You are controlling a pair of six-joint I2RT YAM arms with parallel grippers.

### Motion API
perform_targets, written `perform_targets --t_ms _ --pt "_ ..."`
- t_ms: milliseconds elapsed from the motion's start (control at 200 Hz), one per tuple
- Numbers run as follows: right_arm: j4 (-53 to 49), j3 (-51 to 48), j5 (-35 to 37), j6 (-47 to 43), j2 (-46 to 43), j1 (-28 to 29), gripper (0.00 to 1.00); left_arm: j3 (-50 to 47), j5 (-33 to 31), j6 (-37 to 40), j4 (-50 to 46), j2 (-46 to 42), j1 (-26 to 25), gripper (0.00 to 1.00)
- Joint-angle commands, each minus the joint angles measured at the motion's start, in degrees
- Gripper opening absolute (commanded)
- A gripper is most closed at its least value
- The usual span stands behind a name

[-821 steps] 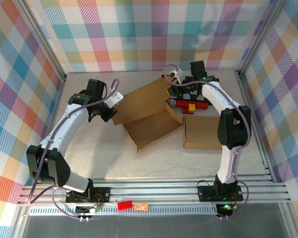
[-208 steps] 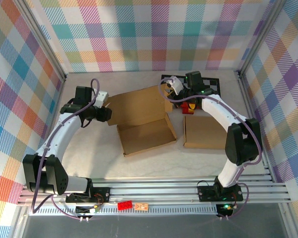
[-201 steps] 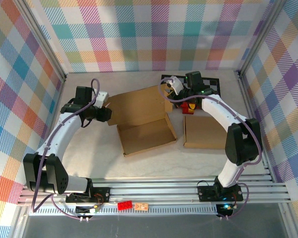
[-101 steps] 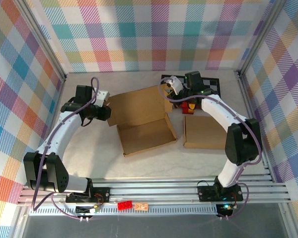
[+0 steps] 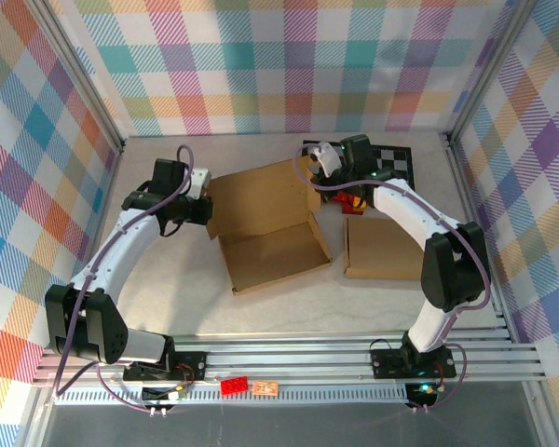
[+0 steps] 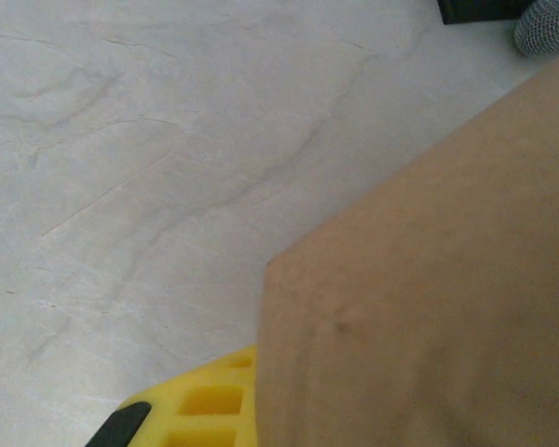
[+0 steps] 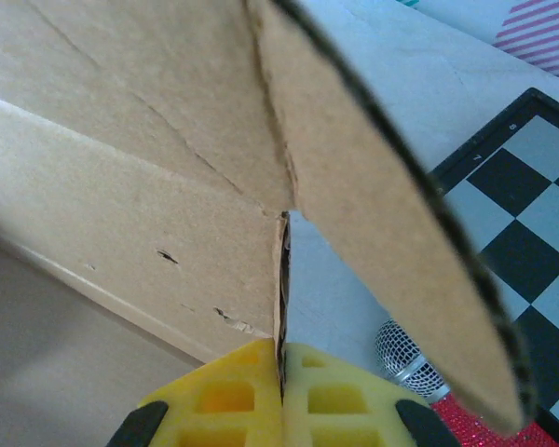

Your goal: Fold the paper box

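Right, starting nearest me: the rails [image 5: 289, 365] run across the front edge with both arm bases bolted on, and a red brick [image 5: 235, 386] lies on the strip below them. Beyond that the table [image 5: 168, 289] is pale and stone-veined, bare on the left side.

Mid-table sits the box [image 5: 270, 228], brown card, lying open with its shallow tray toward me and a broad flap behind it. Just right of it, apart, is a smaller carton [image 5: 382, 247].

My left gripper [image 5: 203, 209] is at the box's left edge. On the left wrist camera I get one yellow pad [image 6: 200, 408] under the card, with the other hidden, so I cannot tell how its jaws stand.

My right gripper [image 5: 322, 184] is at the box's far right corner. On the right wrist camera both its yellow pads [image 7: 224, 396] are pressed together with the edge of a card wall pinched between them.

To the right of that corner lie a microphone [image 7: 405, 358] and a red object [image 5: 354, 200], and further back a chessboard [image 5: 399, 160] against the far edge.

Closing it all in are plaid walls [image 5: 261, 65] on three sides, with metal posts at the corners.
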Motion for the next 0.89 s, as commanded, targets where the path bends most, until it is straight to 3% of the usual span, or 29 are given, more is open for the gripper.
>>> perform_targets --t_ms 0,315,640,790,890 --pt "2.21 0.97 2.03 7.53 -1.39 2.25 0.0 2.88 -5.63 -7.11 1.93 0.22 -0.99 0.09" --pt "6.95 1.53 12.0 18.9 -0.63 8.66 0.0 5.35 -12.01 -12.37 5.95 2.35 -1.52 0.07" --pt "30.14 1.59 15.96 23.05 6.2 9.7 0.0 3.5 -14.88 -13.08 23.33 5.18 0.37 0.07" --pt "43.34 -2.17 17.09 23.91 8.6 10.06 0.0 -1.32 -9.36 -12.34 33.48 5.49 1.27 0.08" --pt "45.28 -3.17 17.02 24.96 9.21 10.41 0.0 -4.26 -6.66 -12.75 37.04 5.09 1.29 0.08"
